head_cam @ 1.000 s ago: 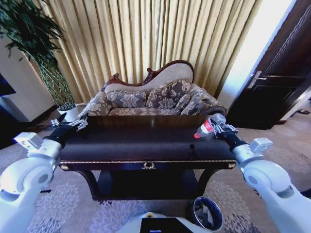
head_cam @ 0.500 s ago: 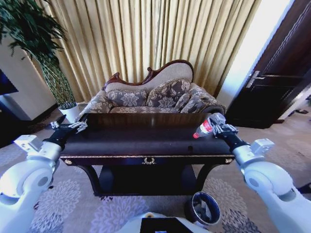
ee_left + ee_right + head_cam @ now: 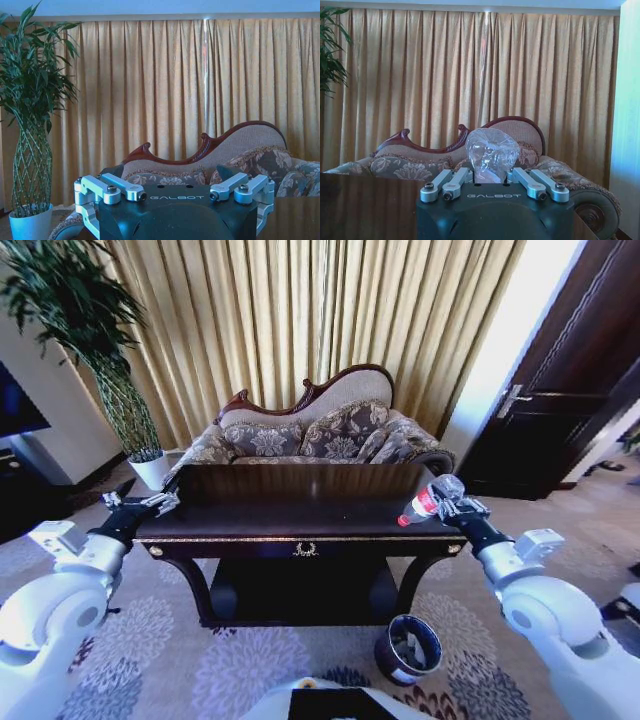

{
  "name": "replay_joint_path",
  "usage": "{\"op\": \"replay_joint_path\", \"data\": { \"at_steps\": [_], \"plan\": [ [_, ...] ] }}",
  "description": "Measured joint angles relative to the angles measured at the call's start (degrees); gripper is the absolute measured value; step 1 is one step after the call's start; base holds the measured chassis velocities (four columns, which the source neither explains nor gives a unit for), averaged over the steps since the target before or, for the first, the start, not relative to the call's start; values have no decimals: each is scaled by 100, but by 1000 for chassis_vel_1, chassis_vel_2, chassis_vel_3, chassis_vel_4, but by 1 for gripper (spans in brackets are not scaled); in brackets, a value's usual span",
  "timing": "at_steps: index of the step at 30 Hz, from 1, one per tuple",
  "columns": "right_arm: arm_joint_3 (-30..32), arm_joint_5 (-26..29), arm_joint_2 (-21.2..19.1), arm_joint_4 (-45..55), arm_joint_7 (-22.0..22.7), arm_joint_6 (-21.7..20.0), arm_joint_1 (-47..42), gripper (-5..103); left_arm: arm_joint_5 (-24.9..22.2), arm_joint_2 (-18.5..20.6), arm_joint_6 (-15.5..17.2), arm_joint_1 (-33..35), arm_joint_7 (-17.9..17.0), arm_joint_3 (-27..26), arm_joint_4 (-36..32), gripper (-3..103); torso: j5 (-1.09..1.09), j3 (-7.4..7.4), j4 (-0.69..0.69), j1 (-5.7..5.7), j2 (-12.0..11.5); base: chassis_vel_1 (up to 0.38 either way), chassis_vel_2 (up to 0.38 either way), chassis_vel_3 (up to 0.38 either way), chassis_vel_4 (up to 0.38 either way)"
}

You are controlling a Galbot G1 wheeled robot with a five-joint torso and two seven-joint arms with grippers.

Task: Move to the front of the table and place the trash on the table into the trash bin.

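Note:
The dark glossy table (image 3: 300, 512) with gold trim stands ahead of me, in front of a sofa. My right gripper (image 3: 447, 502) hovers over the table's right end, shut on the trash: a clear plastic bottle (image 3: 422, 504) with a red label and a red cap, held tilted. In the right wrist view the bottle's crumpled clear base (image 3: 491, 151) sits between the fingers (image 3: 451, 184). My left gripper (image 3: 150, 502) hangs open by the table's left end, and nothing lies between its fingers (image 3: 122, 188). The dark round trash bin (image 3: 408, 649) stands on the carpet below the table's front right corner.
A patterned sofa (image 3: 320, 435) and gold curtains (image 3: 300, 320) stand behind the table. A tall potted plant (image 3: 110, 380) is at the left and a dark door (image 3: 570, 390) at the right. Patterned carpet (image 3: 240, 670) lies between me and the table.
The whole head view has shifted: the table now looks farther off and the bin shows more fully, so the camera moved back. Both arms keep their pose, the bottle still held.

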Motion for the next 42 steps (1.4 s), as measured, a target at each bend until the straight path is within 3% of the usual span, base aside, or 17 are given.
{"op": "replay_joint_path", "data": {
  "at_steps": [13,19,23,31,35,38,40,42],
  "plan": [
    [-77,-59,71,-60,-10,3,22,25,-2,-35,-12,-47,21,48,11,100,0,0,0,0,0,103,-96,-94,101],
    [-138,-455,314,-328,-94,-17,-97,25,43,-109,-13,-67,58,67,-18,100,-2,-1,1,-1,1,11,-9,-26,20],
    [-386,-1428,751,-1149,-250,-100,-333,25,53,-158,-13,-109,60,90,-94,100,2,1,-2,2,-2,0,0,0,0],
    [-853,-1833,1105,-2190,-249,-79,-75,25,70,-186,-1,-105,52,94,-165,100,0,0,2,0,0,0,0,0,0],
    [-1204,-2095,1337,-3440,-222,228,361,25,95,-235,10,-11,44,24,-211,100,0,1,-1,1,-1,0,0,0,0],
    [-1241,-2132,1363,-3630,-219,291,433,25,96,-239,11,10,44,1,-213,100,1,1,0,1,-1,0,0,0,0],
    [-1373,-2340,1468,-4520,-208,596,821,25,97,-247,8,75,45,-69,-218,100,1,0,1,1,0,0,0,0,0],
    [-1408,-2369,1500,-4801,-179,676,936,25,98,-250,6,84,44,-79,-224,100,0,0,1,1,0,0,0,0,0]
  ]
}}
